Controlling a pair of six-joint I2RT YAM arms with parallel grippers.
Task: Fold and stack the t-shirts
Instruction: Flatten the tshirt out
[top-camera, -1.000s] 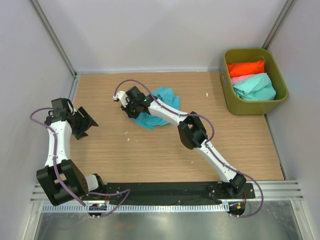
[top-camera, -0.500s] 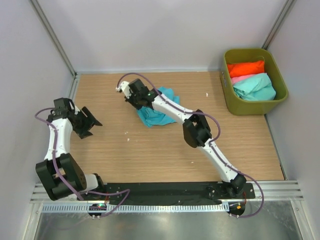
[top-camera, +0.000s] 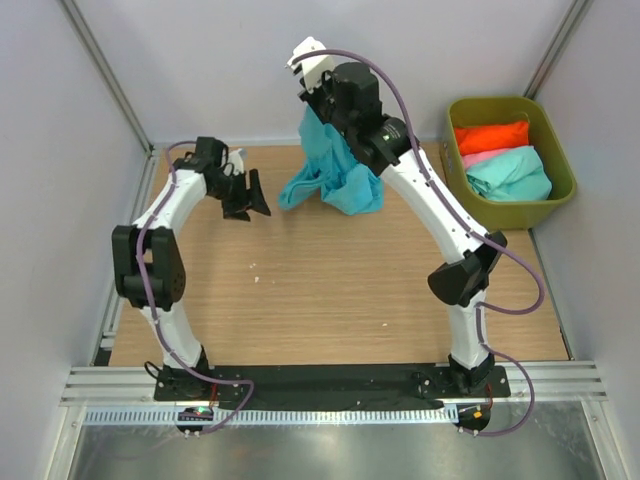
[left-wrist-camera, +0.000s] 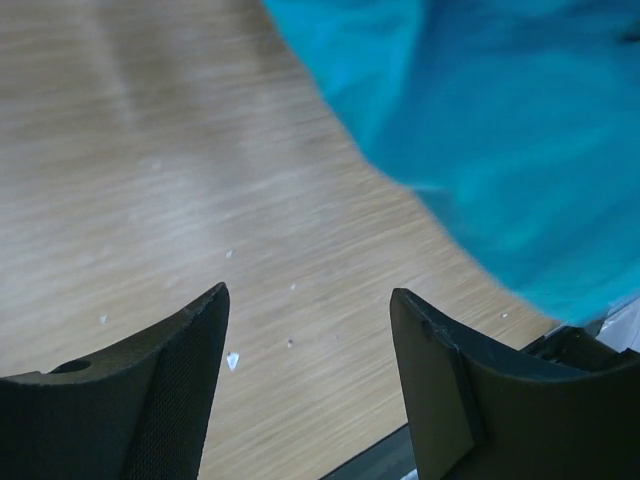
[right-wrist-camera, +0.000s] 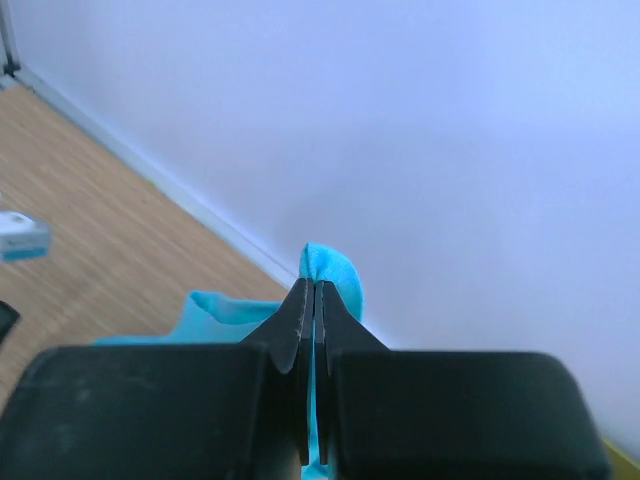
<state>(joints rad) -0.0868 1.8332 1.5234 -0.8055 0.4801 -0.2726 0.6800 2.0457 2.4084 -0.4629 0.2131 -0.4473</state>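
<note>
Right gripper (right-wrist-camera: 314, 290) is pinched tight on the turquoise t-shirt (top-camera: 332, 178), so it hangs long-ways straight down, bottom bunched up. Left gripper (left-wrist-camera: 308, 296) sits spread apart beside it.

One t-shirt (top-camera: 343, 186) hangs left of the bin (top-camera: 500, 214) holding three others (top-camera: 508, 172).

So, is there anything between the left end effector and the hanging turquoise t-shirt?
Nothing visible. The left end effector is open, and only bare table shows between it and the turquoise t-shirt, which hangs from the shut right end effector.
</note>
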